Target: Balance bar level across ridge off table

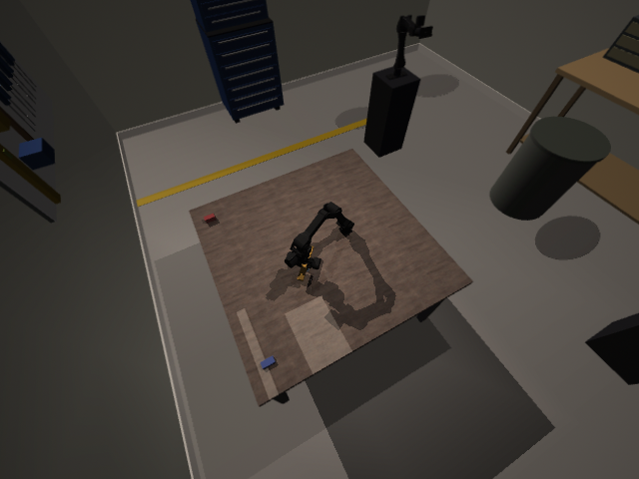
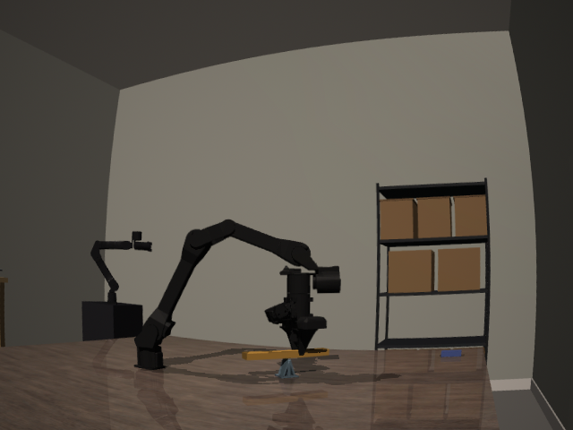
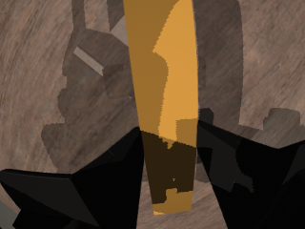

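Your claw (image 2: 301, 351) is clamped on the orange bar (image 2: 277, 354), fingers partly closed with the bar filling the gap between them. In the wrist view the bar (image 3: 162, 57) runs straight away from the black fingers, and only a short stub shows on the near side — so you appear to hold it off-centre, toward one end.

From the side, the bar lies across the small grey ridge (image 2: 286, 370) and looks close to level, with both ends apart from the desk (image 2: 92, 383). Whether it actually touches the ridge top cannot be told at this size.

Before you let go, check that the bar's middle sits over the ridge — the ridge seems near mid-length, a little toward the claw. Open slowly and evenly so neither finger drags the bar sideways, then lift straight up. If one end dips as the grip eases, close again and shift along the bar.

A blue block (image 2: 451, 353) lies well apart, near the shelf (image 2: 432, 240).
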Robot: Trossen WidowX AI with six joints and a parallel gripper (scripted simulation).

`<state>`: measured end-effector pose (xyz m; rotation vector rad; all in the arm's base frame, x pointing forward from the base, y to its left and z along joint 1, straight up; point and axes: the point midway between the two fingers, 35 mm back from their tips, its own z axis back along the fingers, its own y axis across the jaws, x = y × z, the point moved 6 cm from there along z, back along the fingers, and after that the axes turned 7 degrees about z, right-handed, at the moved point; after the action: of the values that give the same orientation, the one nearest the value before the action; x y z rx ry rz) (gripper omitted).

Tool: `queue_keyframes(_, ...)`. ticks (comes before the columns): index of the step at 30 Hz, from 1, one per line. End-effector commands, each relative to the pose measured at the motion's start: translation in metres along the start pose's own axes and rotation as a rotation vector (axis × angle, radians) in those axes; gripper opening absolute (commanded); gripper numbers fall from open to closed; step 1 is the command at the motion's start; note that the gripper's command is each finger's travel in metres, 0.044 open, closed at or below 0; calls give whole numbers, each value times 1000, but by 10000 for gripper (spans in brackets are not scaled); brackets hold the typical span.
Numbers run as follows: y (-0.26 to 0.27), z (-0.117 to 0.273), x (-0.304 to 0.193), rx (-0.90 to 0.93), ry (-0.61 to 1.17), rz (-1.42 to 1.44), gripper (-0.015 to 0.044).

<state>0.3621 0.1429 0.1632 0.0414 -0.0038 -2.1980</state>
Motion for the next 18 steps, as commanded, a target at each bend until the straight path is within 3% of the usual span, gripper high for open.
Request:
queue_keyframes(1, 0, 0, 0, 0, 0, 0, 26)
queue_keyframes(7, 0, 0, 0, 0, 0, 0, 167)
queue_keyframes(18, 0, 0, 0, 0, 0, 0, 167)
